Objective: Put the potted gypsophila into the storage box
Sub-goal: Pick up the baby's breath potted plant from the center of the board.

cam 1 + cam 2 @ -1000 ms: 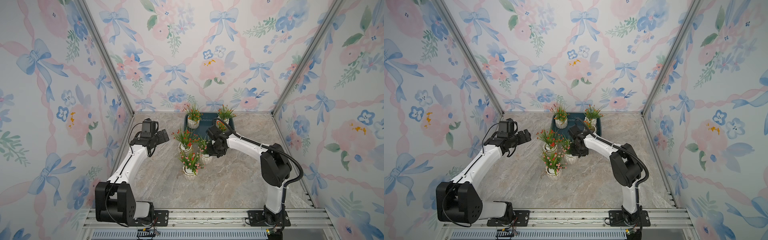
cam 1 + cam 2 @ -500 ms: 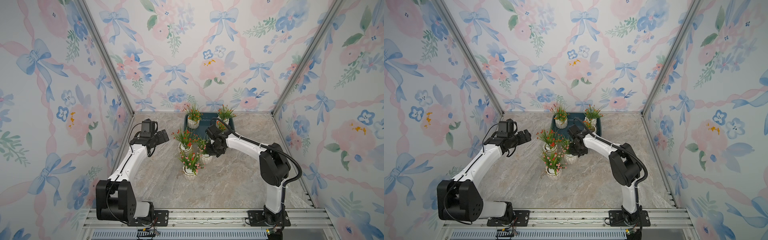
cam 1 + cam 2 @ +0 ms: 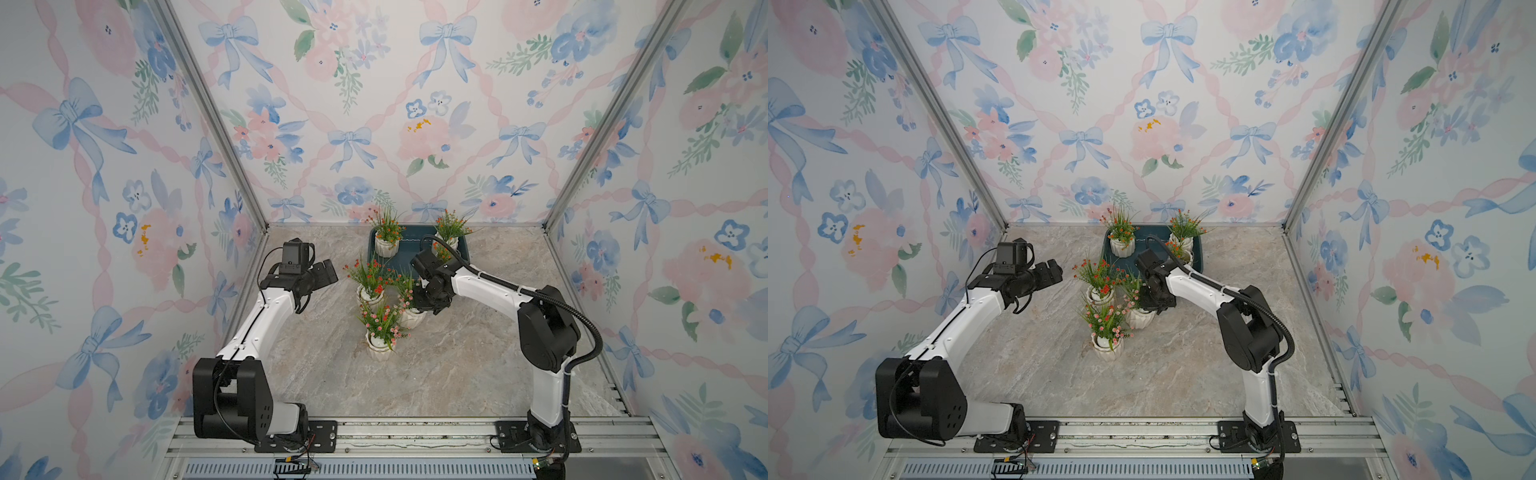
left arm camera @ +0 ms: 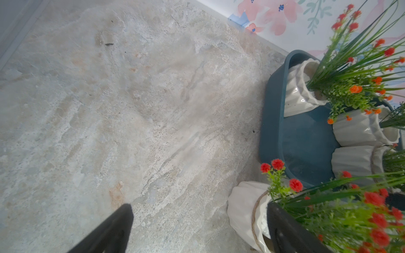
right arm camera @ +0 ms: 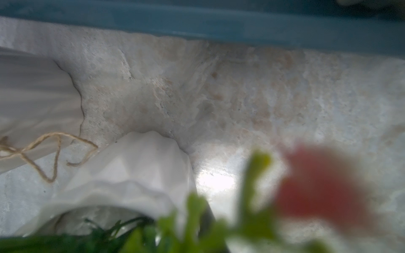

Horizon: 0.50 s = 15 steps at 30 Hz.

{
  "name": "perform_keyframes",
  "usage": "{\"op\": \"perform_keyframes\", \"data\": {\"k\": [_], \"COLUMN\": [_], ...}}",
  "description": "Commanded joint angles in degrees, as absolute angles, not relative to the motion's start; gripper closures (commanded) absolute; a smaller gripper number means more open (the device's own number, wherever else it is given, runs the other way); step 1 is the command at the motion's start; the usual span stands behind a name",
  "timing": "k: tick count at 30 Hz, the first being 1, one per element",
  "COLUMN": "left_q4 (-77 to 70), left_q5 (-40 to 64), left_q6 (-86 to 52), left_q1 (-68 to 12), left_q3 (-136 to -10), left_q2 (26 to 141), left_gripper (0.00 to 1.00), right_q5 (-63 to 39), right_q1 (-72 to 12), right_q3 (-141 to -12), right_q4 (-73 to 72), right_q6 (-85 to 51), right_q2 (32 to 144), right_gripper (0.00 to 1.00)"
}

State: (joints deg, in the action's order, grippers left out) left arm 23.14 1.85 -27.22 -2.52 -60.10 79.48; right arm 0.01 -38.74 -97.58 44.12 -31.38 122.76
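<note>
— Potted gypsophila [image 3: 411, 319] under the right gripper [image 3: 417, 305]: how does it stand?

— Upright on the marble table [image 3: 457, 374], long axis straight up, sprigs fanning toward the ceiling. It sits just outside the near rim of the storage box [image 3: 409, 255], not in it.

— And the gripper?

— Right on top of it, sunk in the greenery above the pot. Its jaws are drawn together. Whether stems are pinched between them I can't make out, too much leaf in the way.

— Neighbours?

— Two, both upright too. A red-flowered pot [image 3: 370, 296] stands just beside it on the left arm's side, and a pink-flowered pot [image 3: 379, 349] nearer the arm bases. Their foliage overlaps.

— Anything in the box?

— Three pots, all upright: a corner pot [image 3: 386, 247] at the far left, and a pair [image 4: 359, 131] along the right side, one behind the other.

— The other arm?

— The left gripper [image 3: 331, 272] hangs above the table near the red-flowered pot, fingers spread wide, empty.
</note>
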Motion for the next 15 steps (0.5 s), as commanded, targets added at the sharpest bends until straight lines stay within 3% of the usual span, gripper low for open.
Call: {"op": "perform_keyframes", "data": {"k": [1, 15], "left_q4": [22.4, 22.4], "left_q5": [2.8, 3.1], "left_q6": [-27.7, -27.8], "left_q1": [-2.1, -1.8], "left_q3": [-59.4, -59.3], "left_q2": [80.5, 80.5], "left_gripper": [0.04, 0.05], "right_q5": [-1.0, 4.4], "right_q1": [-39.5, -40.1], "right_q3": [-99.0, -107.2], "right_q4": [46.9, 57.0], "right_q6": [-29.9, -24.6], "right_q2": [125.4, 124.4], "right_gripper": [0.86, 0.86]}}
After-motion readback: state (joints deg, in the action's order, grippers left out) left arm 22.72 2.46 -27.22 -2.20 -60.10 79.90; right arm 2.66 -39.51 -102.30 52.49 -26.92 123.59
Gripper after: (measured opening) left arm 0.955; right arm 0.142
